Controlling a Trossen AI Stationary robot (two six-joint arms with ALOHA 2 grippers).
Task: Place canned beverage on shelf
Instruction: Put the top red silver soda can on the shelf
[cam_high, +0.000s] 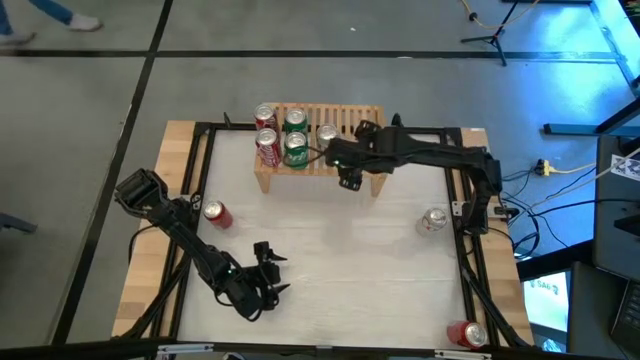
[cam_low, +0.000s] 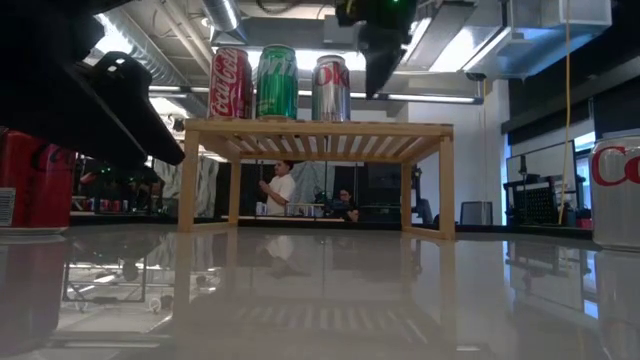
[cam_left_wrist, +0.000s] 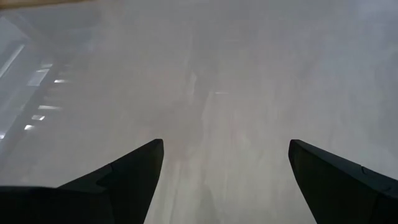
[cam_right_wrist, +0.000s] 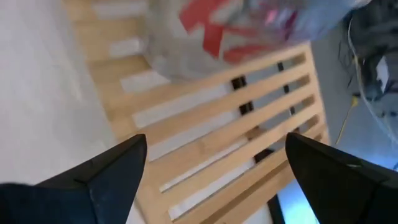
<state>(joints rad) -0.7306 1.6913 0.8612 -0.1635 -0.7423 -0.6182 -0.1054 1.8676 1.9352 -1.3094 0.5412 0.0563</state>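
The light-wood shelf (cam_high: 352, 122) stands at the table's far side. On its slatted top stand two red cans (cam_high: 266, 132), two green cans (cam_high: 295, 137) and a silver can (cam_high: 328, 134); the low view shows a red, a green and the silver can (cam_low: 330, 88) upright in a row. My right gripper (cam_high: 349, 180) is open and empty. It hangs above the shelf's top just right of the silver can (cam_right_wrist: 205, 37), as the low view (cam_low: 378, 55) also shows. My left gripper (cam_high: 268, 266) is open and empty over the bare table near its front left.
A red can (cam_high: 217, 213) stands on the table's left part. A silver can (cam_high: 433, 220) stands at the right, and another red can (cam_high: 467, 333) stands at the near right corner. The shelf's right part (cam_right_wrist: 249, 130) is bare slats.
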